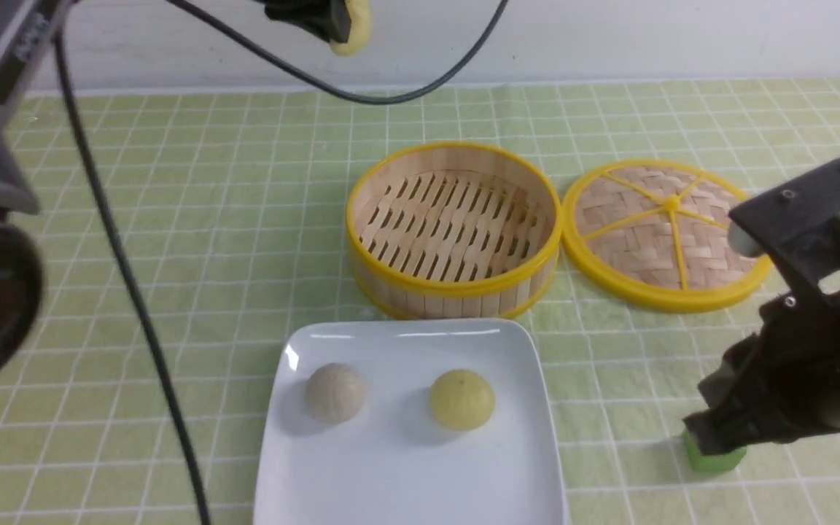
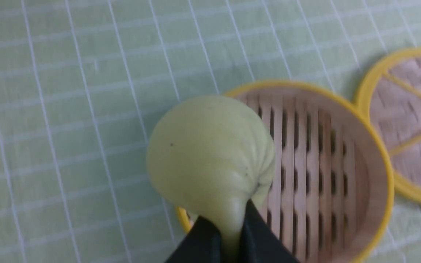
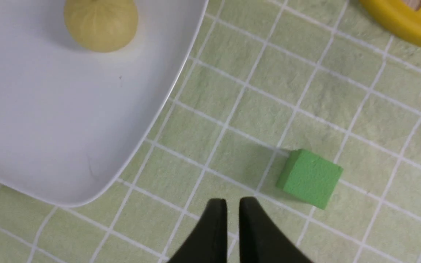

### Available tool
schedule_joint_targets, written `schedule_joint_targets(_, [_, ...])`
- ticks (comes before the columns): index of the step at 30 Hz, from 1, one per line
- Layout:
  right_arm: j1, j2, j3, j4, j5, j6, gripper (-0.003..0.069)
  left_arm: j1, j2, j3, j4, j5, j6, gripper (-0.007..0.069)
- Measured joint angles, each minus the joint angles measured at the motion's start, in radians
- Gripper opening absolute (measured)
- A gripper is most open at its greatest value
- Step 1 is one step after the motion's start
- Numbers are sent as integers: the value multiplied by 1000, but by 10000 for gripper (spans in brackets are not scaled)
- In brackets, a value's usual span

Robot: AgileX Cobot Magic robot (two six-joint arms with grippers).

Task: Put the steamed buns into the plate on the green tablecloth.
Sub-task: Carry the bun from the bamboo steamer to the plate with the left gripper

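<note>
Risk of dropping: left gripper (image 2: 228, 233) pinches only a stretched fold of the last steamed bun (image 2: 210, 153), hanging beyond its fingertips above the steamer basket (image 1: 453, 227); right gripper (image 3: 232, 212), nearly closed, holds nothing beside the plate (image 1: 405, 481)

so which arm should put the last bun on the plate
Left. Its jaws already pinch the third bun above the steamer basket. The right gripper holds nothing, beside the green cube. The plate has room.

White-gridded green tablecloth (image 1: 172, 219), white plate (image 1: 405, 474)
</note>
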Motion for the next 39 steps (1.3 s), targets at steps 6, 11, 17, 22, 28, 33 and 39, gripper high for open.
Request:
schedule_joint_targets(6, [0, -107, 0, 0, 24, 0, 80, -56, -392, 699, -5, -8, 33, 22])
schedule_joint_targets(11, [0, -129, 0, 0, 34, 0, 85, -174, -551, 1148, -62, -216, 29, 24])
schedule_joint_targets(17, [0, -129, 0, 0, 37, 0, 92, -273, -541, 1374, -100, -440, 29, 29])
schedule_joint_targets(22, [0, -149, 0, 1, 82, 0, 97, -277, -489, 1396, -104, -522, 28, 34])
schedule_joint_targets(28, [0, -291, 0, 3, 244, 0, 100, -277, -421, 1398, -106, -556, 14, 87])
schedule_joint_targets(33, [0, -489, 0, 3, 381, 0, 107, -277, -418, 1382, -52, -540, -42, 248])
schedule_joint_targets(39, [0, -665, 0, -35, 401, 0, 115, -277, -418, 1302, 17, -446, -119, 420])
